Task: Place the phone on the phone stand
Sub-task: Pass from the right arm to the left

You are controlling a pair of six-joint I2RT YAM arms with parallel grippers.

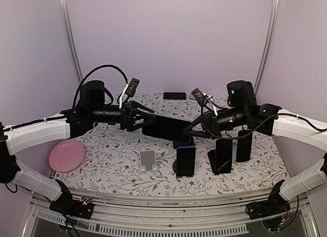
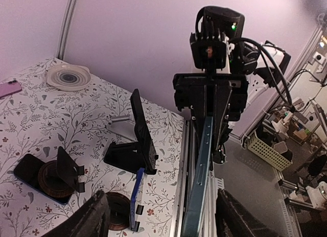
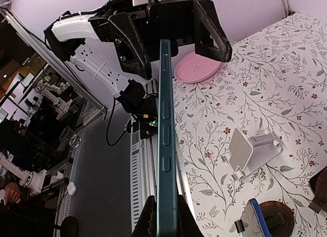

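A dark teal phone [image 1: 166, 128] hangs in the air above the table's middle, held edge-on between both arms. My right gripper [image 1: 195, 128] is shut on its right end; in the right wrist view its fingers [image 3: 166, 216] pinch the phone [image 3: 166, 119]. My left gripper [image 1: 138, 118] is open around the phone's left end. In the left wrist view its fingers [image 2: 166, 219] stand wide apart, with the phone's edge [image 2: 198, 191] between them, clear of both. An empty white phone stand [image 1: 147, 159] sits on the table below and also shows in the right wrist view [image 3: 248, 152].
A blue phone on a round stand [image 1: 185, 161], a black stand with a phone [image 1: 222, 155] and another dark phone [image 1: 243, 145] stand front right. A pink plate [image 1: 66, 155] lies at the left. A black object [image 1: 174, 95] lies at the back.
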